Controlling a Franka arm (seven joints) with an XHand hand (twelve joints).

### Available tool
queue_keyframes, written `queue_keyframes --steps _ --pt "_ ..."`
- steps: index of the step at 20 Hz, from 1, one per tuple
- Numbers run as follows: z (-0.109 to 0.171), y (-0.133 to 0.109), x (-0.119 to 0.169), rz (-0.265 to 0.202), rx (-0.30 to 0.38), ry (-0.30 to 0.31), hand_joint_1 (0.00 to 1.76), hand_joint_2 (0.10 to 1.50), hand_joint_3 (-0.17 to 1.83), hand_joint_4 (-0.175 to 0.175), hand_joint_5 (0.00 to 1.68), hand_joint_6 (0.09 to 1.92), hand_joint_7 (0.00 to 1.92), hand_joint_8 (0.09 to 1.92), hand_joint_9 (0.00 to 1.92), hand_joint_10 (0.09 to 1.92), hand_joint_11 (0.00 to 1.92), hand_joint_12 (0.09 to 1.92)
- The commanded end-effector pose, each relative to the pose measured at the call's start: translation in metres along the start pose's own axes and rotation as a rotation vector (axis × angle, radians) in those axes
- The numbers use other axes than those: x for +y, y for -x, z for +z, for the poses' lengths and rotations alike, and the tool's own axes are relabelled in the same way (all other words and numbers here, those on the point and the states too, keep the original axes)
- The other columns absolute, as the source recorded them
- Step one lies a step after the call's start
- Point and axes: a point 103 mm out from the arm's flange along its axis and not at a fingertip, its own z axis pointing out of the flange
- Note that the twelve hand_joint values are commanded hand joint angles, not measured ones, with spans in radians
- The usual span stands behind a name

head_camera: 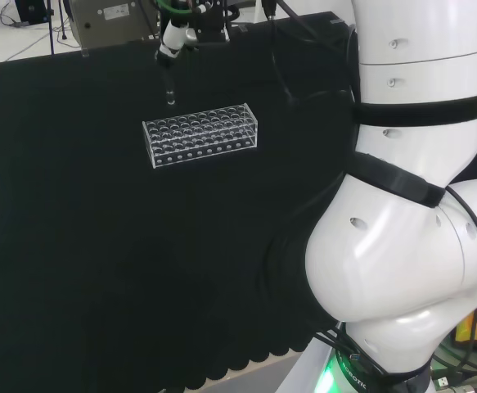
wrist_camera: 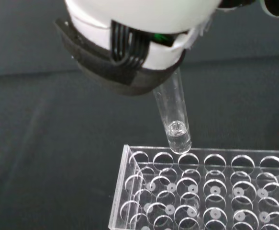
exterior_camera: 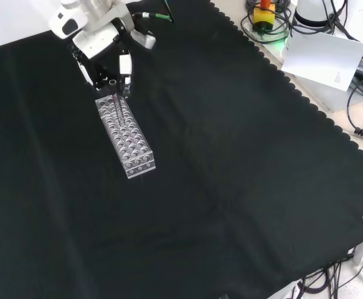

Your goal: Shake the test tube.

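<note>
In the upper left of the front view, the black and white robot hand [exterior_camera: 103, 47] hangs over the far end of a clear plastic test tube rack with rows of round holes [exterior_camera: 126, 142], which lies on the black cloth [exterior_camera: 231, 174] covering the bench. The hand's fingers [exterior_camera: 124, 65] are curled downward around a clear glass test tube [exterior_camera: 113, 93], though the tube itself is faint there against the dark cloth and the rack.

The wrist view gives the plainest look: the test tube [wrist_camera: 174, 117] sticks out from under the blurred white and black mass of the hand [wrist_camera: 129, 52], its upper part hidden by the hand, its rounded bottom just above the edge row of rack [wrist_camera: 201, 187] holes. Whether it touches the rack cannot be told. The rack is cut off at that picture's edges.

In the head view's upper middle, the hand [head_camera: 173, 41] is partly cut off by the frame's top, and the tube [head_camera: 169, 92] hangs thin and hard to see above the rack [head_camera: 201, 133]. The arm's white links [head_camera: 410, 205] fill the right side.
</note>
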Motion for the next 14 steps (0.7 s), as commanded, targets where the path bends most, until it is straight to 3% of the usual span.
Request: queue_keyframes --steps 1,9,14 --pt "-0.018 -0.004 -0.012 -0.017 0.0 0.026 1.24 0.58 0.68 -0.175 1.48 0.28 1.82 0.38 1.85 0.17 1.58 0.68" --pt "-0.02 -0.017 -0.021 -0.034 0.034 0.027 1.24 0.58 0.69 -0.175 1.48 0.28 1.82 0.38 1.85 0.16 1.58 0.68" --pt "-0.018 -0.044 -0.022 -0.084 0.046 0.028 1.24 0.58 0.69 -0.175 1.48 0.28 1.82 0.38 1.85 0.16 1.58 0.67"
